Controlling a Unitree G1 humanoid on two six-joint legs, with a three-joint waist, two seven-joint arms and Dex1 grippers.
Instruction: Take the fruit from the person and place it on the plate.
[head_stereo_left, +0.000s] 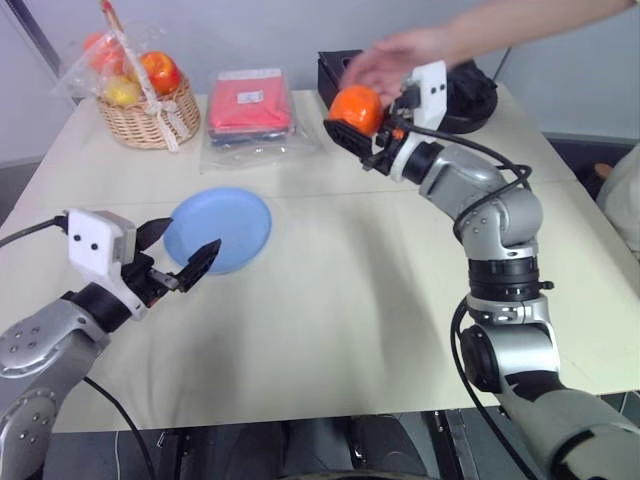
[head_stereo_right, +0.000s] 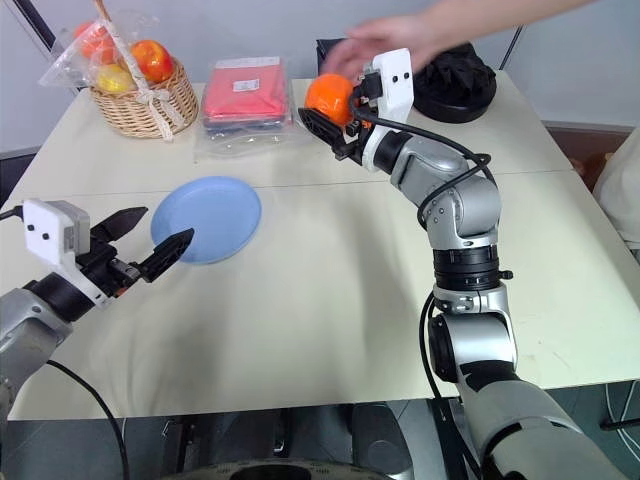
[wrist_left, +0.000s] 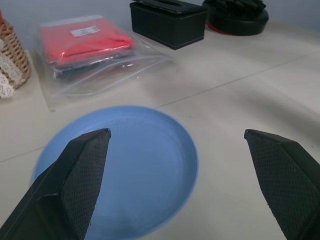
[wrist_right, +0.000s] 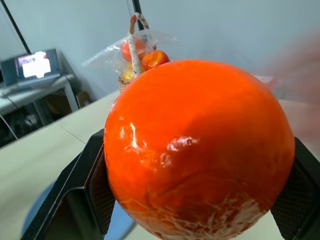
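With the fruit (head_stereo_left: 357, 108) clamped between my right gripper (head_stereo_left: 352, 127) jaws, raised above the far side of the bench (head_stereo_left: 400, 300), I read the plate (head_stereo_left: 219, 229) as lying well off to the jaws' left and nearer me, flat and bare. The person's hand (head_stereo_left: 385, 62) hovers just beyond the fruit, blurred. My left gripper (head_stereo_left: 180, 262) sits at the plate's near rim, jaws wide and holding nothing; I'd judge it crowds the drop.
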